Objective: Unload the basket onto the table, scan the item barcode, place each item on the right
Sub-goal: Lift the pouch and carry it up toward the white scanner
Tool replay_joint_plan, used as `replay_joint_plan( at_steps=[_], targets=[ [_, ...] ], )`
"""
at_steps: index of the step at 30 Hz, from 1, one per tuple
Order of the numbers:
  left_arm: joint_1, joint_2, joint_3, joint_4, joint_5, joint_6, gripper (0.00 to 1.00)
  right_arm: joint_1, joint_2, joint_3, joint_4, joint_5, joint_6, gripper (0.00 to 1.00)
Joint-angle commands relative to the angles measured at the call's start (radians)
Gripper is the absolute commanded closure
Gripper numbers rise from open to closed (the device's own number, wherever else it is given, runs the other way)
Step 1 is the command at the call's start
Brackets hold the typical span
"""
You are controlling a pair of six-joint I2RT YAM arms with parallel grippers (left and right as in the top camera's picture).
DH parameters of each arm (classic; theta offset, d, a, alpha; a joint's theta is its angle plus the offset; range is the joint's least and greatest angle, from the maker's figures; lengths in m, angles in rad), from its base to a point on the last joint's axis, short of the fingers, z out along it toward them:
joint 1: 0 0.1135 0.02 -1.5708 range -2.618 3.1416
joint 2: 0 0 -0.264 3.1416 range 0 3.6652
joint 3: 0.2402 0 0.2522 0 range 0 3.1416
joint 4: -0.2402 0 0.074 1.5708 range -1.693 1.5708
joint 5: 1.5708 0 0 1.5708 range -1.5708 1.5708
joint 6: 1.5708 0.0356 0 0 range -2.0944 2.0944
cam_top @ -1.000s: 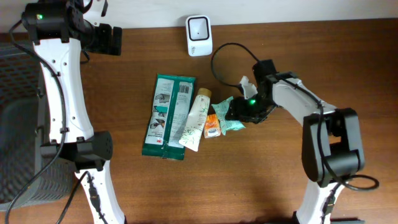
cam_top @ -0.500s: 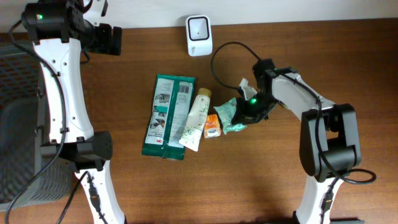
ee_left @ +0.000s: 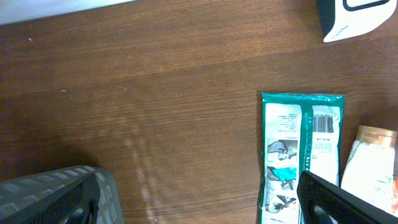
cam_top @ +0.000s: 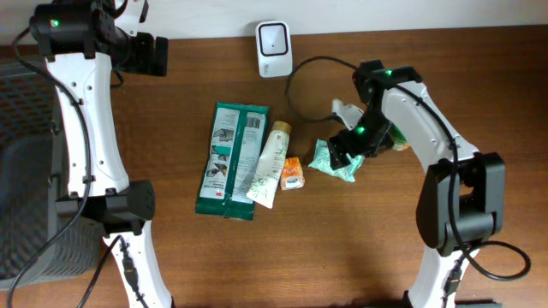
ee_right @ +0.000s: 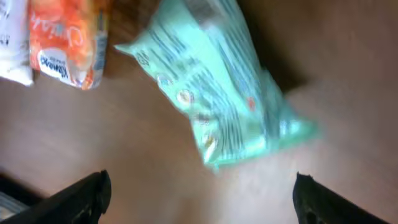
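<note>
**Over the table: pouch lies loose, no scan yet**

Overhead first: the right gripper [cam_top: 347, 147] hangs over one edge of the mint pouch [cam_top: 332, 164]. That pouch lies on the table [cam_top: 445, 257], just beside the orange sachet [cam_top: 293, 174] and well apart from the white scanner [cam_top: 273, 38] at the far edge.

Left wrist now: the left gripper [ee_left: 199, 190] is spread wide with nothing in it, looking down at the green packet [ee_left: 298, 155].

Right wrist: the jaws stand wide and empty. The pouch is blurred and no barcode is readable.

I'd call this the pick-up step. The next move calls for a clean close on the pouch, a lift, then turning its barcode to the scanner.
</note>
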Motion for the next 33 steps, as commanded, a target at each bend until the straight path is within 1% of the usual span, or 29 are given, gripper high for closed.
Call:
replay_joint_plan(
  at_steps=[1, 2, 4, 5, 6, 7, 10, 14, 15, 16, 20, 21, 23, 26, 28, 33],
  targets=[
    [0.007, -0.005, 0.003, 0.002, 0.008, 0.013, 0.01, -0.016, -0.010, -0.006, -0.054, -0.023, 0.457, 0.10],
    [0.007, -0.005, 0.003, 0.002, 0.008, 0.013, 0.01, -0.016, -0.010, -0.033, -0.046, -0.021, 0.497, 0.12],
    [0.007, -0.005, 0.003, 0.002, 0.008, 0.012, 0.01, -0.016, -0.010, -0.100, 0.047, -0.019, 0.559, 0.24],
    [0.007, -0.005, 0.003, 0.002, 0.008, 0.013, 0.01, -0.017, -0.010, -0.129, 0.099, -0.020, 0.593, 0.28],
    [0.007, -0.005, 0.003, 0.002, 0.008, 0.013, 0.01, -0.016, -0.010, -0.168, 0.178, -0.020, 0.642, 0.37],
    [0.007, -0.005, 0.003, 0.002, 0.008, 0.013, 0.01, -0.016, -0.010, -0.193, 0.222, -0.019, 0.665, 0.41],
    [0.007, -0.005, 0.003, 0.002, 0.008, 0.013, 0.01, -0.016, -0.010, -0.251, 0.313, -0.016, 0.679, 0.42],
    [0.007, -0.005, 0.003, 0.002, 0.008, 0.012, 0.01, -0.015, -0.010, -0.261, 0.410, -0.016, 0.678, 0.42],
    [0.007, -0.005, 0.003, 0.002, 0.008, 0.013, 0.01, -0.014, -0.010, -0.264, 0.447, -0.027, 0.648, 0.41],
    [0.007, -0.005, 0.003, 0.002, 0.008, 0.012, 0.01, -0.014, -0.010, -0.264, 0.473, -0.064, 0.588, 0.42],
    [0.007, -0.005, 0.003, 0.002, 0.008, 0.013, 0.01, -0.016, -0.010, -0.264, 0.524, -0.224, 0.277, 0.41],
    [0.007, -0.005, 0.003, 0.002, 0.008, 0.013, 0.01, -0.023, -0.010, -0.264, 0.526, -0.223, 0.248, 0.41],
    [0.007, -0.005, 0.003, 0.002, 0.008, 0.012, 0.01, -0.058, -0.010, -0.259, 0.528, -0.223, 0.261, 0.41],
    [0.007, -0.005, 0.003, 0.002, 0.008, 0.013, 0.01, -0.135, -0.010, -0.241, 0.539, -0.243, 0.404, 0.41],
    [0.007, -0.005, 0.003, 0.002, 0.008, 0.012, 0.01, -0.149, -0.009, -0.241, 0.547, -0.283, 0.402, 0.41],
    [0.007, -0.005, 0.003, 0.002, 0.008, 0.013, 0.01, -0.100, 0.066, -0.241, 0.612, -0.353, 0.402, 0.41]
  ],
)
